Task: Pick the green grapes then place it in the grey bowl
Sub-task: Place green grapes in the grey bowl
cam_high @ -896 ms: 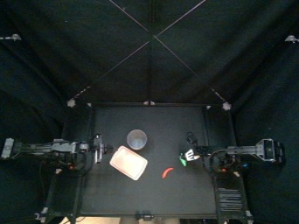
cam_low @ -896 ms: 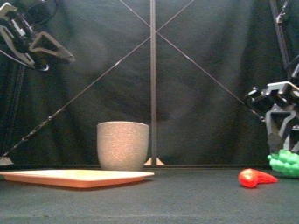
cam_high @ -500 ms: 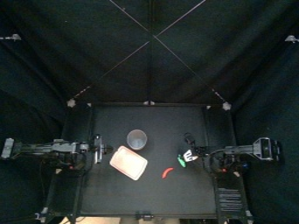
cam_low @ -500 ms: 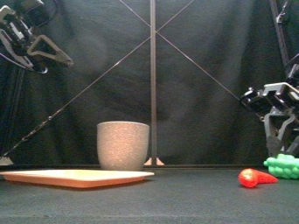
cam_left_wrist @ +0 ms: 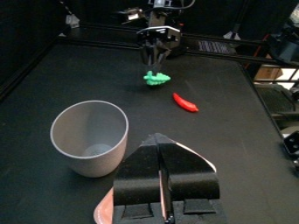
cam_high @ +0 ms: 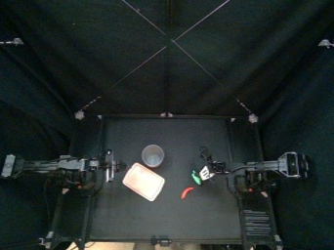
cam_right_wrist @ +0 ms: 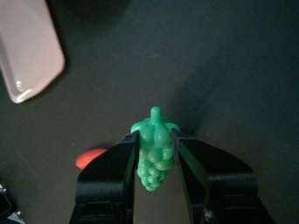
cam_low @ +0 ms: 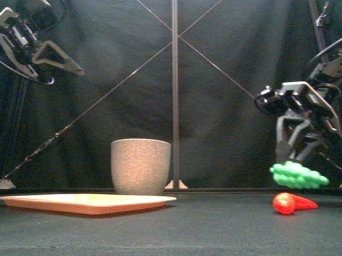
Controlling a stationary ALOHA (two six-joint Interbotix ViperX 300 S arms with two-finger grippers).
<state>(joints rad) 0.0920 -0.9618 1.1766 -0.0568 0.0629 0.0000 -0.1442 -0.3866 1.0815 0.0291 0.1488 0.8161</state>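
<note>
The right pincer, clamped on the green toy grape bunch held just clear of the black counter near a red toy chilli, should, I judge, rise above the rim of the tall grey speckled cup, centre over its mouth, then release.

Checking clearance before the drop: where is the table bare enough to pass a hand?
Bare: the back strip behind the grey cup, and the front strip before the pink tray and red toy. Crowded: the middle, where the right gripper holds the green grapes.
</note>
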